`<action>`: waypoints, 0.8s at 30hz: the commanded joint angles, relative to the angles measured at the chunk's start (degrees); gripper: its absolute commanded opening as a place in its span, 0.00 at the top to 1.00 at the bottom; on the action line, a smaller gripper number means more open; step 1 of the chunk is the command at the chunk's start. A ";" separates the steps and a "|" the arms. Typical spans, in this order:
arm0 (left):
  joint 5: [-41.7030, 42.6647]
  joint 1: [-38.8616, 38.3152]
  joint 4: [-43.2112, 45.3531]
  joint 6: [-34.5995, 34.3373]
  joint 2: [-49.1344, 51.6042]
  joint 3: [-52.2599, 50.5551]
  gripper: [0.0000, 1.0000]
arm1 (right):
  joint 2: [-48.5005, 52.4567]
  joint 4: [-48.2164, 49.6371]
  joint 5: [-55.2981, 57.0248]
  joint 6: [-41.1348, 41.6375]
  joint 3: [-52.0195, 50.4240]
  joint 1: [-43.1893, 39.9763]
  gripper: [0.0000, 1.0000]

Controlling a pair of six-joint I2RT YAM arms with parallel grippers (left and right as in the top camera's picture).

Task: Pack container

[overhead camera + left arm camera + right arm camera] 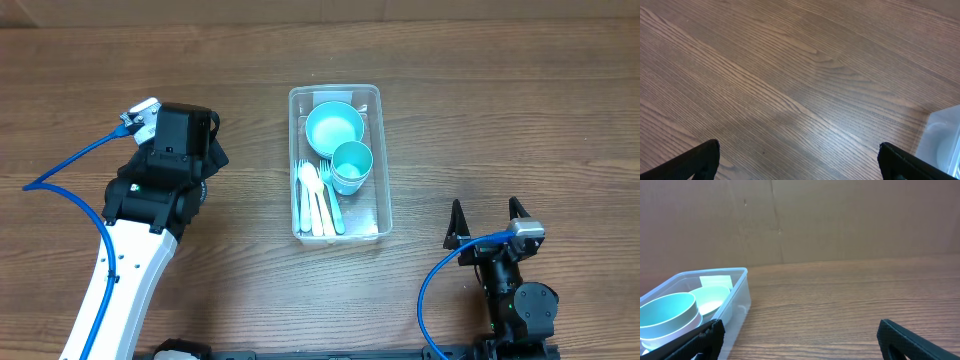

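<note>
The clear plastic container (383, 160) sits at the table's middle. Inside are a teal bowl (333, 128), a teal cup (351, 166) and several white and teal utensils (320, 198). My left gripper (212, 140) is open and empty over bare wood to the container's left; its wrist view shows only a corner of the container (942, 135). My right gripper (487, 222) is open and empty, raised at the front right of the container. Its wrist view shows the container (737, 297) with the cup (667, 315) at the left.
A cardboard wall (840, 220) stands behind the table's far edge. Blue cables (70, 165) run along both arms. Bare wood surrounds the container on all sides.
</note>
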 commanded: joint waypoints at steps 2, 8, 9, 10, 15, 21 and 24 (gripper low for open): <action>-1.18 0.13 0.11 1.11 -0.59 0.72 0.00 | -0.68 0.33 -0.50 -0.42 -0.59 -0.15 0.00; -1.18 0.13 0.11 1.11 -0.59 0.72 0.00 | -0.68 0.33 -0.50 -0.42 -0.59 -0.15 0.00; -1.18 0.13 0.13 1.11 -0.59 0.72 0.00 | -0.68 0.33 -0.48 -0.42 -0.59 -0.15 0.00; -1.18 0.13 0.11 1.11 -0.59 0.72 0.00 | -0.68 0.33 -0.48 -0.42 -0.59 -0.15 0.00; -1.57 0.13 0.00 1.11 -0.50 0.72 0.00 | -0.68 0.33 -0.48 -0.42 -0.59 -0.15 0.00; -1.57 0.13 -0.28 1.09 -7.54 0.72 0.00 | -0.68 0.33 -0.50 -0.42 -0.59 -0.15 0.00; -1.18 0.13 -0.09 1.07 -14.64 0.72 0.00 | -0.68 0.33 -0.50 -0.42 -0.59 -0.15 0.00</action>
